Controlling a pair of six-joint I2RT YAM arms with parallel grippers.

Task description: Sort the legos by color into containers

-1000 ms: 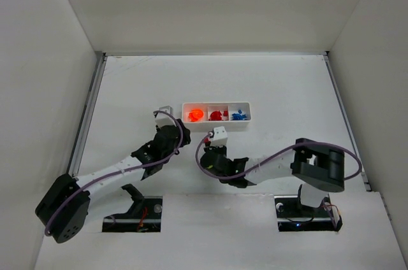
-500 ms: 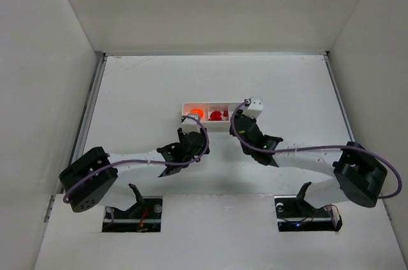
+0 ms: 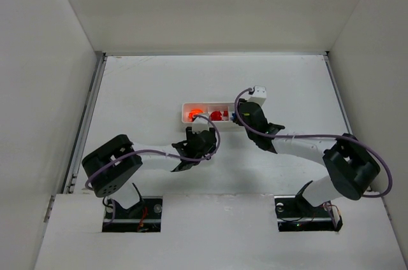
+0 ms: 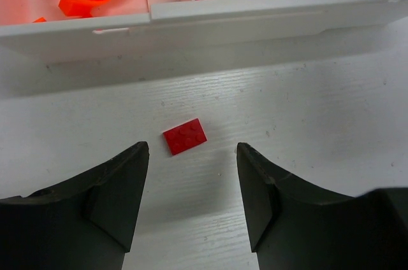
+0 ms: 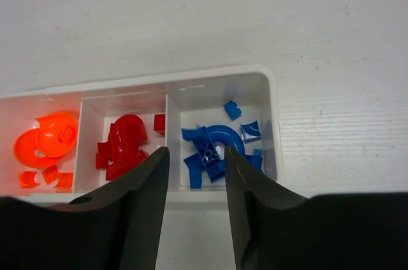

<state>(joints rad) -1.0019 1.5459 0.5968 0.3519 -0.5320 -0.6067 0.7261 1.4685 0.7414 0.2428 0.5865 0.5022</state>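
Observation:
The white three-compartment tray (image 3: 189, 108) holds orange, red and blue legos. In the right wrist view the tray (image 5: 217, 78) shows orange pieces (image 5: 48, 142) on the left, red pieces (image 5: 124, 146) in the middle and blue pieces (image 5: 213, 146) on the right. My right gripper (image 5: 196, 154) is open and empty above the blue compartment, at the tray's right end (image 3: 242, 117). My left gripper (image 4: 191, 152) is open and low over the table. A flat red brick (image 4: 185, 136) lies between its fingertips, just in front of the tray wall (image 4: 255, 18). In the top view this gripper (image 3: 199, 132) hides the brick.
White walls enclose the table on the left, back and right. Both forearms, with purple cables, lie across the table in front of the tray. The arm bases sit at the near edge.
The left gripper swung right to the tray's front edge. The right gripper moved from the table in front of the tray up to the tray's right end.

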